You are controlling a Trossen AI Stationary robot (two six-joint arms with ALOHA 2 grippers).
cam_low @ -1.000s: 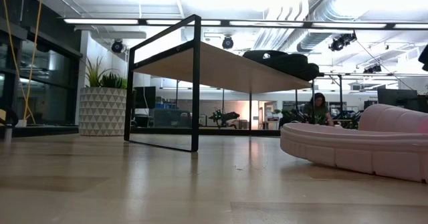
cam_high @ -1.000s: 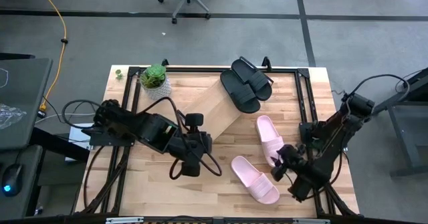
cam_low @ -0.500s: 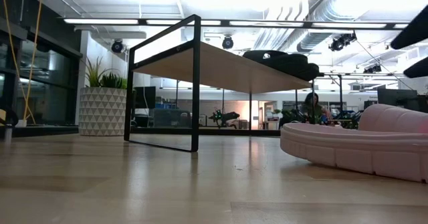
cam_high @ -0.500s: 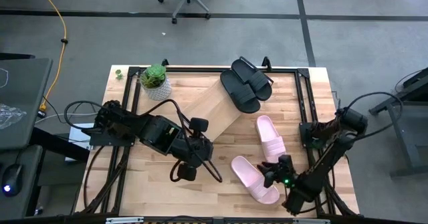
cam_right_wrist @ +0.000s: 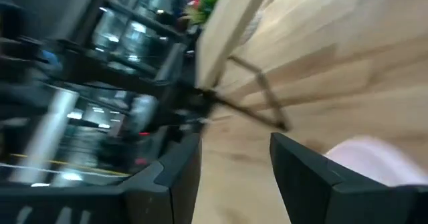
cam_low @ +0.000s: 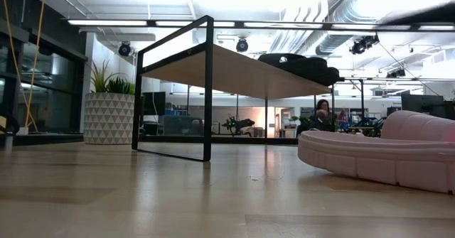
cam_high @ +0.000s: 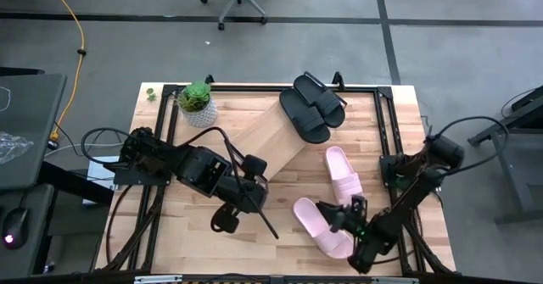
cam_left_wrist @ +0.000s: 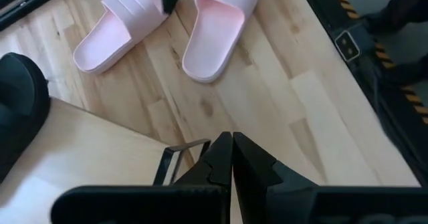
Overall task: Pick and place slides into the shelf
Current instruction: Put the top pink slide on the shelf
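Right gripper: my right gripper [cam_high: 333, 214] is spread open, over the near pink slide [cam_high: 322, 227].
Left gripper: my left gripper [cam_left_wrist: 231, 158] is closed, empty, beside the shelf [cam_high: 270, 136].

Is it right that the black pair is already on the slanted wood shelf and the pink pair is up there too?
Half right. The high view shows the matte black pair of slides on the slanted light-wood shelf, but both pale pink slides lie on the wooden tabletop.
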